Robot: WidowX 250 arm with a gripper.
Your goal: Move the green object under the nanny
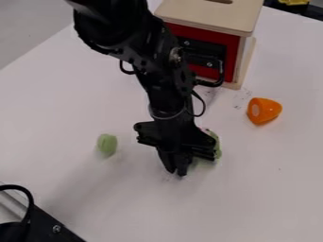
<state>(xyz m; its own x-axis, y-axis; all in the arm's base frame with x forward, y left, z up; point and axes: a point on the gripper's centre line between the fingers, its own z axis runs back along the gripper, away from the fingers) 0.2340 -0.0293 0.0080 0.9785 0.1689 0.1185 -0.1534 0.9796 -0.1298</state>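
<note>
Can see the green object (107, 144) toward the left edge of the worktop (75, 104); then the gripper (176, 173), with fingers drawn close together, low over mid-worktop; the red-fronted box (208, 14) near the far edge; a partly hidden green thing (217, 144) behind the gripper; and an orange thing (264, 110). Can't tell about contact.

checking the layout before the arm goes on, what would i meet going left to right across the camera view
black cable → small green lump → gripper → orange piece

Wht tbl (265, 189) — grn objs (107, 144), orange pc (268, 110) — box (211, 15)
</note>
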